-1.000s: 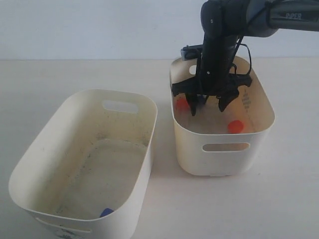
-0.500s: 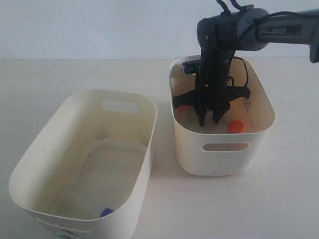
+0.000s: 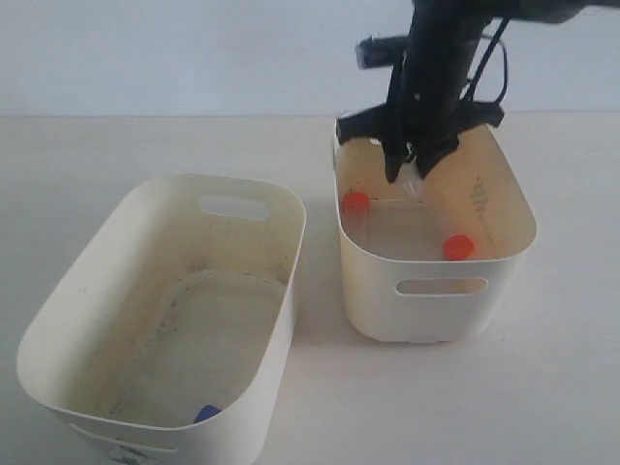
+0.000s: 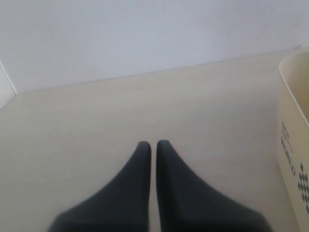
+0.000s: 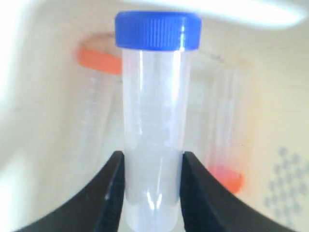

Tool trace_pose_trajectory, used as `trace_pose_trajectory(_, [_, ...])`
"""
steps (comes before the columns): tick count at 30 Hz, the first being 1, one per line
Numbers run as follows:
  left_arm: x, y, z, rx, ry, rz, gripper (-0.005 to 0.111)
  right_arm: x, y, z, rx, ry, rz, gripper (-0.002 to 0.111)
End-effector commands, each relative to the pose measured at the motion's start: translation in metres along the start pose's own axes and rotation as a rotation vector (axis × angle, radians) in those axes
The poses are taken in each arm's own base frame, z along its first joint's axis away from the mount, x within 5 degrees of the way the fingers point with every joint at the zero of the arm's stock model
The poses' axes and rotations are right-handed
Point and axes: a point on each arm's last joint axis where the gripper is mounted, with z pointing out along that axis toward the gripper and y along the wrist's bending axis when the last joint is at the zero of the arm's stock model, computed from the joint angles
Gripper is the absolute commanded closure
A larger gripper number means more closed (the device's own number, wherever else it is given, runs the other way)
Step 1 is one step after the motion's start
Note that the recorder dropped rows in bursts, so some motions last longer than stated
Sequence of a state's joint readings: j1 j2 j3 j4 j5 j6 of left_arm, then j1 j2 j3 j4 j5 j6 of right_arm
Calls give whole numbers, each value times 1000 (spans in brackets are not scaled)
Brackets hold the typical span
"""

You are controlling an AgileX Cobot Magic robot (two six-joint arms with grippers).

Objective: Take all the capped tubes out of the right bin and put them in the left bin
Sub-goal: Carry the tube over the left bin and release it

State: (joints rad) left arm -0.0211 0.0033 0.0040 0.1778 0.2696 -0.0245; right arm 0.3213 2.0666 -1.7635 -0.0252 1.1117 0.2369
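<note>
My right gripper (image 3: 409, 174) hangs just above the right bin (image 3: 436, 315), shut on a clear capped tube with a blue cap (image 5: 155, 111). The tube stands between the two black fingers (image 5: 112, 193) with its cap toward the wrist. Two orange-capped tubes (image 3: 355, 201) (image 3: 458, 246) lie on the floor of that bin, and they also show blurred behind the held tube (image 5: 98, 61) (image 5: 226, 178). The left bin (image 3: 232, 186) holds one blue-capped tube (image 3: 206, 413) at its near end. My left gripper (image 4: 153, 145) is shut and empty over bare table, out of the exterior view.
The two bins stand side by side with a narrow gap between them. A cream bin wall with a dotted print (image 4: 292, 150) is beside the left gripper. The pale table (image 3: 97, 155) extends round both bins, with a white wall behind.
My right gripper closed on the blue-capped tube low inside the right bin and has risen with it to above the rim. The orange-capped tubes stayed in place.
</note>
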Motion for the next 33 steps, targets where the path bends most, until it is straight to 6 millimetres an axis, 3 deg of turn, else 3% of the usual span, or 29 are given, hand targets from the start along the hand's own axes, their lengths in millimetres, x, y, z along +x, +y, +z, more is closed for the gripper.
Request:
trace_pose_trajectory(1, [-2,0,-1,-2,-15,-13,102,8,9,-72,-163,-118,-63,108])
trace_pose_trajectory(6, [-2,0,-1,-2,-15,-13,102,29,43,-128,-443,-209,-258,108])
trace_pose_trajectory(9, [-2,0,-1,-2,-15,-13,102,42,67,-140,-503,-216,-375,108])
trace_pose_trajectory(13, [-2,0,-1,-2,-15,-13,102,57,96,-133,-484,-163,-496,105])
trace_pose_trajectory(19, [-2,0,-1,-2,-15,-13,102,66,129,-96,-442,-60,-579,68])
trace_pose_trajectory(21, [-2,0,-1,-2,-15,-13,102,65,130,-87,-437,-23,-548,69])
trace_pose_trajectory(22, [-2,0,-1,-2,-15,-13,102,66,130,-87,-437,-19,-545,78])
trace_pose_trajectory(24, [-2,0,-1,-2,-15,-13,102,64,127,-87,-413,-32,-555,108])
trace_pose_trajectory(33, [-2,0,-1,-2,-15,-13,102,45,72,-123,-227,-188,-372,107])
